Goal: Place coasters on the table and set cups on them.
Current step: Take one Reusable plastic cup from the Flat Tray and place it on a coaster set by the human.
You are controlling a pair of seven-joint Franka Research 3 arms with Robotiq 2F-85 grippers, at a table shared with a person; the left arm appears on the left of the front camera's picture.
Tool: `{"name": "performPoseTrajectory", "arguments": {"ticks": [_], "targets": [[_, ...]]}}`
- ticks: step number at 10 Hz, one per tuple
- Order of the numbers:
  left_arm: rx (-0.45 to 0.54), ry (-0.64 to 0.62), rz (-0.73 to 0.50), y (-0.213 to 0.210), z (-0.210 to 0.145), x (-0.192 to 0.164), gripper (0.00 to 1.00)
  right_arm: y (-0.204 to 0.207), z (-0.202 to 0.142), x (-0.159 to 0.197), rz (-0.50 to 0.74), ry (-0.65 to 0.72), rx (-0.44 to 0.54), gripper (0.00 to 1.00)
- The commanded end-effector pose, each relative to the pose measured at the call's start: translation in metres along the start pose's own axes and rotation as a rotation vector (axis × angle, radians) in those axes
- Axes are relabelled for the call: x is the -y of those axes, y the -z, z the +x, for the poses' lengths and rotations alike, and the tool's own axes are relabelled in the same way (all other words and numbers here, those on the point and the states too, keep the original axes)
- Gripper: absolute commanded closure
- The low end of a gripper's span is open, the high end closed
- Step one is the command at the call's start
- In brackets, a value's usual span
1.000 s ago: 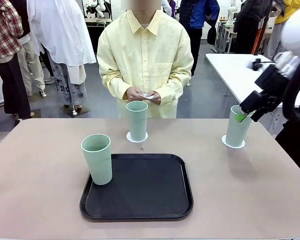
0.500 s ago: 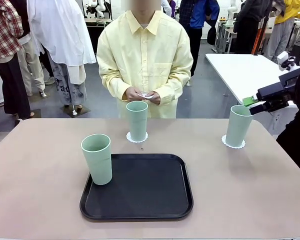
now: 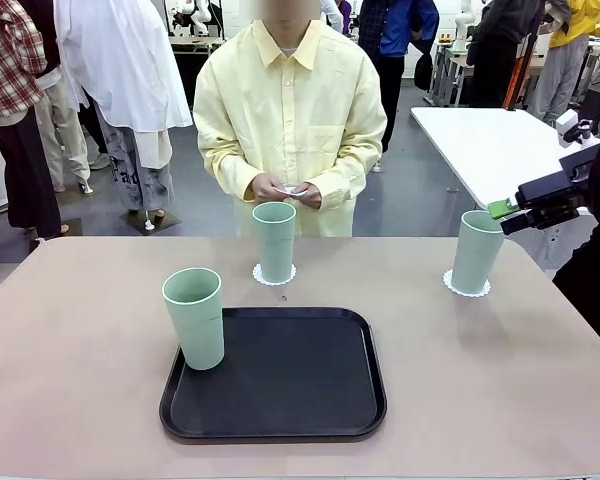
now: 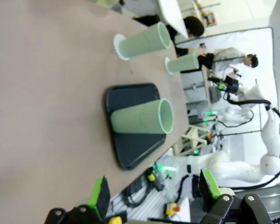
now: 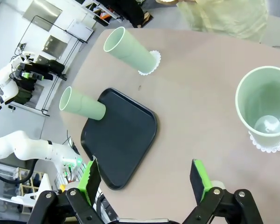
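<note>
Three pale green cups stand upright on the beige table (image 3: 80,330). The middle cup (image 3: 274,241) sits on a lacy white coaster (image 3: 274,275) at the far side, just in front of the person. The right cup (image 3: 477,251) sits on a second coaster (image 3: 466,289) near the table's far right edge. The left cup (image 3: 193,318) stands on the black tray (image 3: 290,380), close to its left rim; the tray lies on the near middle of the table. Beyond the far edge the person's hands (image 3: 280,188) are held together at waist height around a small white thing that is too small to make out. The right gripper (image 3: 505,215) hangs in the air just right of the right cup's rim, apart from it, with its jaws wide open and nothing between them. The left gripper (image 4: 154,196) is also spread wide and empty, well apart from all three cups
</note>
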State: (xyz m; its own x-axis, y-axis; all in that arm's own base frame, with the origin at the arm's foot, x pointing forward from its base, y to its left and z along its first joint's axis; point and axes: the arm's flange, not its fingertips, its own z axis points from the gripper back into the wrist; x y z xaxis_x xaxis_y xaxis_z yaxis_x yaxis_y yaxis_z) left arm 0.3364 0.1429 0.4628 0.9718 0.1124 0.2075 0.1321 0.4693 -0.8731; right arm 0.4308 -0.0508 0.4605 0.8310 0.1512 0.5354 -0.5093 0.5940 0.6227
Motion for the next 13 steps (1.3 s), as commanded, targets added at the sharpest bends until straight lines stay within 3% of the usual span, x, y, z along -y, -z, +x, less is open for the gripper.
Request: {"name": "performPoseTrajectory", "arguments": {"ticks": [1,3,4,5,8,13], "targets": [[0.006,0.018,-0.013,-0.001,0.0,0.0,0.0,-0.001,0.002,-0.003,0.011,0.016,0.02,0.0],[0.006,0.018,-0.013,-0.001,0.0,0.0,0.0,0.0,0.0,-0.001,-0.003,-0.002,0.0,0.0],[0.006,0.018,-0.013,-0.001,0.0,0.0,0.0,-0.013,-0.003,0.01,0.123,0.152,-0.03,0.0],[0.006,0.018,-0.013,-0.001,0.0,0.0,0.0,-0.033,-0.011,0.023,0.166,0.255,-0.043,0.0],[0.006,0.018,-0.013,-0.001,0.0,0.0,0.0,-0.073,-0.036,0.065,0.158,0.49,-0.008,0.0],[0.006,0.018,-0.013,-0.001,0.0,0.0,0.0,-0.083,-0.071,0.091,0.353,0.558,0.07,0.0]]}}
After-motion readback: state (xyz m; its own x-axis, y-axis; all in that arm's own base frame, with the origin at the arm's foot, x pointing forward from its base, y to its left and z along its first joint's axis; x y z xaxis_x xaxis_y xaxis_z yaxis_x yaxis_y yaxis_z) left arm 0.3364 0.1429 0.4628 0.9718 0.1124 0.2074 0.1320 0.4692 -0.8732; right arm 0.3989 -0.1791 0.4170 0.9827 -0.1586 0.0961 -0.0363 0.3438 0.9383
